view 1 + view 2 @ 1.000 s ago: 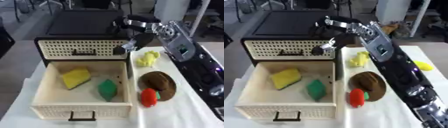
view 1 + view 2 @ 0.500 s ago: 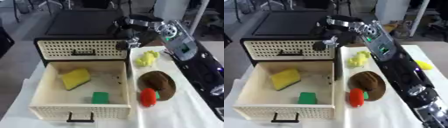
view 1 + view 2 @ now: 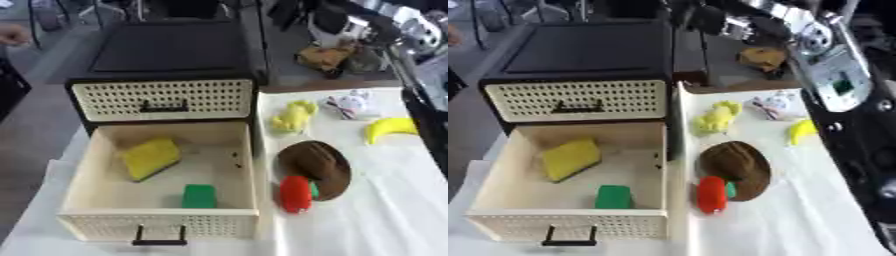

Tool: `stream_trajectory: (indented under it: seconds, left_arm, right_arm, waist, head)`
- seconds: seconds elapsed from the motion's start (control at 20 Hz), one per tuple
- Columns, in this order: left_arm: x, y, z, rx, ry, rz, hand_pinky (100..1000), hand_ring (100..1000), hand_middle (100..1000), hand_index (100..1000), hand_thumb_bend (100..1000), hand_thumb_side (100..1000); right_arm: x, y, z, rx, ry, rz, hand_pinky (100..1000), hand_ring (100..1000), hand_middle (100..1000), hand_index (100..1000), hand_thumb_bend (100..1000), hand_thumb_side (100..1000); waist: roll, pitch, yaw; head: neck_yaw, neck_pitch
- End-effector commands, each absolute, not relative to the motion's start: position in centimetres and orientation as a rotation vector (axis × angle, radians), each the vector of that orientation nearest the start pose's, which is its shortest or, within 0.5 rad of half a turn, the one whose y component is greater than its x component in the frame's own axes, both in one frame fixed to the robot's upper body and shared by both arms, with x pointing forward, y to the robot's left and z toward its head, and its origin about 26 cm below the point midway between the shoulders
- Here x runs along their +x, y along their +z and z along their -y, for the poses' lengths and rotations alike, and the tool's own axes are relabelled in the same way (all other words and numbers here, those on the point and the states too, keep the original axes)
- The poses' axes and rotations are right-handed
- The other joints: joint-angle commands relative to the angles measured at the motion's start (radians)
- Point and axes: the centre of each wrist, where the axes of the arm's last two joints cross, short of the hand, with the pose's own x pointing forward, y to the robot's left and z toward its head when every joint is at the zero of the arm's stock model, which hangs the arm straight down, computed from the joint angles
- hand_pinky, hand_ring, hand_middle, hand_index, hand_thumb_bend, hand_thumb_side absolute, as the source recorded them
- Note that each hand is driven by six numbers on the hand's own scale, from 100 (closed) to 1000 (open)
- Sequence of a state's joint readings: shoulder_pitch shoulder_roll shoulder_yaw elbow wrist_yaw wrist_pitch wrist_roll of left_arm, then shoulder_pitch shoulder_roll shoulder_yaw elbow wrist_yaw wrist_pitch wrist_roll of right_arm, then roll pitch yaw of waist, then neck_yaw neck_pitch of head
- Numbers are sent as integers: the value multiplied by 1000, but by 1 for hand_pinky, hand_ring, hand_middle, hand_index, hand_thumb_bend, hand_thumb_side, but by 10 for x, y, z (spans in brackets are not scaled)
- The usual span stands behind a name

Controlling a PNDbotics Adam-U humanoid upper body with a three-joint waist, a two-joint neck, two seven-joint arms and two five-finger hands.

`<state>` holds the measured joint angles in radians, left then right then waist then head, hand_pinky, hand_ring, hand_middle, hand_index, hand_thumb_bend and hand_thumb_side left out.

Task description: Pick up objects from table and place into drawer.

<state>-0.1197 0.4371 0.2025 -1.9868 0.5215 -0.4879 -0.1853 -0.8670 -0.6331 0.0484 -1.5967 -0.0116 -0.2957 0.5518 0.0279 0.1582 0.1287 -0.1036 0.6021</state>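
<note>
Open drawer (image 3: 96, 165) holds yellow sponge (image 3: 150, 158) and green block (image 3: 199, 195); right of drawer: brown hat (image 3: 317, 162), red object (image 3: 295, 193), banana (image 3: 389, 128); right arm (image 3: 846, 95) overhead, hand state cannot tell

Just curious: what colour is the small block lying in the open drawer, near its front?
Green; the left eye view shows it best.

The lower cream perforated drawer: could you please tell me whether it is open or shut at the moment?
Open. The lower cream perforated drawer is pulled out towards the camera, its inside showing a yellow sponge-like block and a small green block.
</note>
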Motion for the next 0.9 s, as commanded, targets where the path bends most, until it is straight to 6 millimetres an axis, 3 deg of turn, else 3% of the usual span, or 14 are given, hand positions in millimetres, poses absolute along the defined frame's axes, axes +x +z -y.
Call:
stream_trajectory:
  seconds: [0.05, 0.3, 0.55, 0.7, 0.8, 0.85, 0.9]
  left_arm:
    - [270, 194, -351, -94, -467, 2638, 364, 487, 636, 902, 100, 813]
    - [265, 193, -357, -48, -781, 2568, 111, 286, 552, 830, 100, 712]
    - [265, 194, -352, -73, -1095, 2478, 100, 156, 479, 842, 100, 734]
    - [268, 196, -345, -104, -1279, 2386, 100, 147, 474, 862, 100, 822]
    - [269, 197, -340, -120, -1391, 2298, 100, 134, 473, 863, 100, 835]
    - [271, 203, -339, -105, -1520, 2216, 100, 132, 475, 870, 100, 809]
    - [272, 211, -339, -50, -1771, 2066, 100, 134, 475, 876, 100, 808]
  right_arm:
    - [350, 370, 304, 424, -1677, -3009, 651, 784, 598, 677, 578, 983]
    - [321, 373, 321, 471, -1594, -3067, 652, 784, 600, 681, 575, 1000]
    - [297, 373, 320, 462, -1548, -3117, 651, 782, 601, 683, 569, 1000]
    - [284, 372, 314, 472, -1523, -3133, 649, 781, 600, 683, 565, 1000]
    - [281, 370, 312, 487, -1501, -3149, 648, 781, 599, 683, 565, 1000]
    - [281, 368, 312, 498, -1475, -3163, 648, 780, 599, 683, 566, 1000]
    - [281, 365, 311, 515, -1428, -3184, 648, 780, 598, 683, 566, 1000]
  waist:
    - [6, -17, -6]
    - [26, -23, -19]
    - [51, -36, -28]
    - [59, -40, -35]
    - [61, -41, -44]
    - [57, -42, -46]
    - [50, -43, -46]
  head:
    - [20, 7]
    - [31, 22]
    - [41, 52]
    - [48, 53]
    - [53, 51]
    - [53, 51]
    - [53, 51]
